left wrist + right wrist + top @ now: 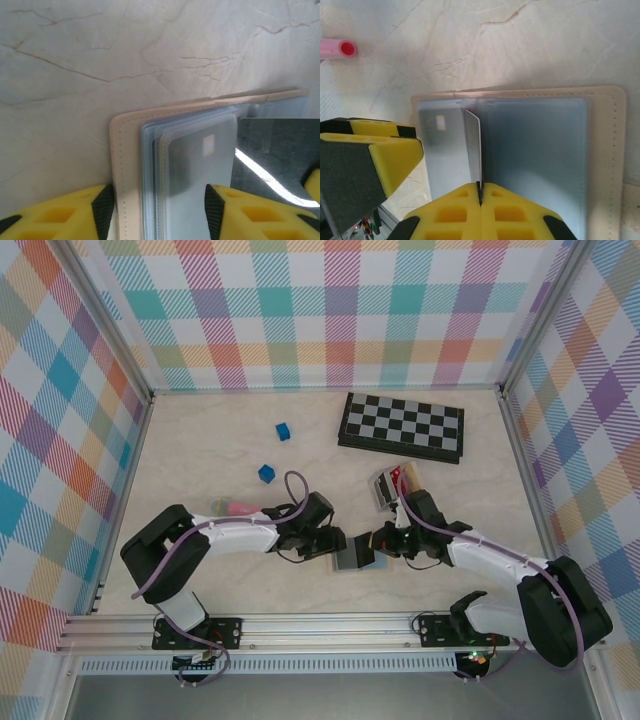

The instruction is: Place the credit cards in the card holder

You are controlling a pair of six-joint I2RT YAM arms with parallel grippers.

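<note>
The card holder (352,560) lies open on the table between my two grippers, its tan edge (120,165) and blue-grey sleeves facing up. A pale card with a small chip mark (200,170) sits in its left leaf (442,150). My left gripper (159,205) is open, with one jaw over each side of that leaf. My right gripper (480,190) is shut on a thin credit card (474,145), which stands on edge over the holder's fold (605,150). That card looks dark and glossy (275,155) from the left wrist. From above, the left gripper (330,542) and right gripper (380,540) nearly meet.
More cards, one of them red (405,478), lie in a small clear case (385,488) just behind the right gripper. A folded chessboard (402,427) lies at the back right. Two blue cubes (283,430) (265,473) and a pink marker (235,508) lie to the left.
</note>
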